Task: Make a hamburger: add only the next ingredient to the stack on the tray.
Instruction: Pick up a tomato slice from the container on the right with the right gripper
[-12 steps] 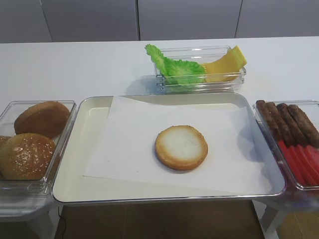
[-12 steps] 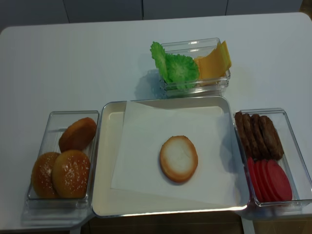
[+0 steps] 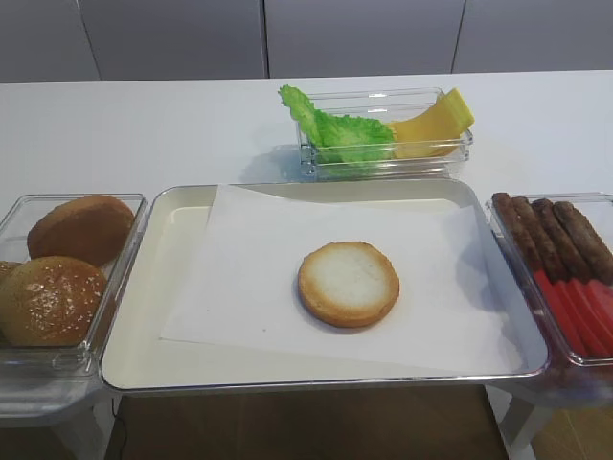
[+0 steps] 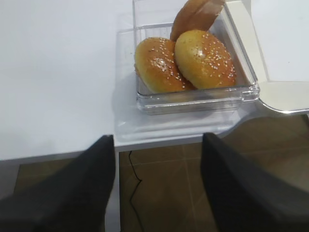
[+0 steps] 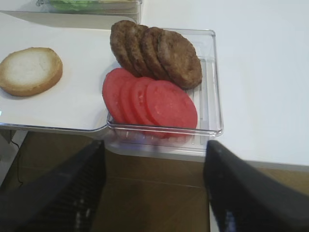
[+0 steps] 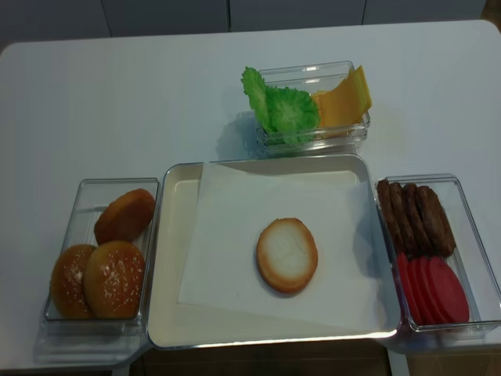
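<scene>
Far left, sesame buns [image 6: 102, 276] sitting in a clear box [image 4: 145, 99], left gripper [image 4: 157, 193] hanging back off the counter [image 6: 117, 102] edge, fingers spread, holding nothing. Centre now: cream tray [image 6: 174, 258] with white paper [image 6: 235, 235], bun base [image 6: 286, 254] lying flat, cut face up, bare. Behind, lettuce [image 6: 282, 106] and cheese [image 6: 343, 98] in their own box. Over to the right: brown patties [image 5: 154, 50] at the far end of the right box [image 5: 212, 96], overlapping tomato slices [image 5: 149, 102] at the near end. Right gripper [image 5: 154, 191] hovering just short of that box, wide apart, empty, slices straight ahead between the finger lines. Thin, light, probably slick and floppy; best pinched at the raised rim of the topmost, rightmost slice.
</scene>
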Available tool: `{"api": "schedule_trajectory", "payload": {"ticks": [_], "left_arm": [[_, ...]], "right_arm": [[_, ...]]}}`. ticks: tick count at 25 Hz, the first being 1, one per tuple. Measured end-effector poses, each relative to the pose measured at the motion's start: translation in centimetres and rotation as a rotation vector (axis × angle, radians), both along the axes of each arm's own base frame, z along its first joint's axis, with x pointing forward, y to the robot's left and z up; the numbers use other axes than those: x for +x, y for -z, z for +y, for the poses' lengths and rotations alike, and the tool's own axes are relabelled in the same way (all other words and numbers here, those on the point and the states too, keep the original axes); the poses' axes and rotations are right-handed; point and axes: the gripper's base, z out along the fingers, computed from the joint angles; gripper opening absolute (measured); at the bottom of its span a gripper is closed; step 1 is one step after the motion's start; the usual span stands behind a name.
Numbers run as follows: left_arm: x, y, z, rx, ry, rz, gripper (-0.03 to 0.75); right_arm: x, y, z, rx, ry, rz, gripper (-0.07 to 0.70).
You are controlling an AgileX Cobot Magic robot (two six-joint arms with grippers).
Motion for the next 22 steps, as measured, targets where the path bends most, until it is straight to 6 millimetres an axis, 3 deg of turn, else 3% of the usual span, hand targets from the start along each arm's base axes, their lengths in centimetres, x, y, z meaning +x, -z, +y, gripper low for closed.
{"api": "schedule_trajectory", "payload": {"ticks": [22], "left_arm": [[0.00,0.00,0.00,0.000,0.000,0.000,0.419]], "right_arm": [[0.00,0.00,0.00,0.000,0.000,0.000,0.499]]}}
